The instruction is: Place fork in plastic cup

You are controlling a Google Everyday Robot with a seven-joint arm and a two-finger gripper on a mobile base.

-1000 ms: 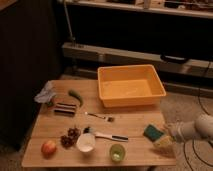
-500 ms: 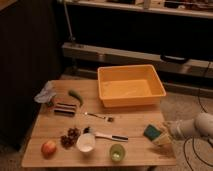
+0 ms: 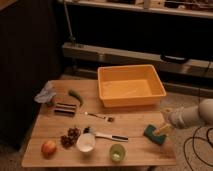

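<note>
Rising since a moment ago, the arm's gripper (image 3: 162,129) now hangs over the right edge of the wooden table (image 3: 50,125), jaws spread wide and gripping nothing, just beside a green sponge (image 3: 151,133). The plastic cup (image 3: 117,152) stands near the front edge. The fork (image 3: 99,117) lies mid-table, well apart from the gripper.

Wooden table (image 3: 134,123) with orange tub (image 3: 132,100), fork (image 3: 99,117), plastic cup (image 3: 117,152), apple (image 3: 48,148), sponge (image 3: 152,134)
</note>
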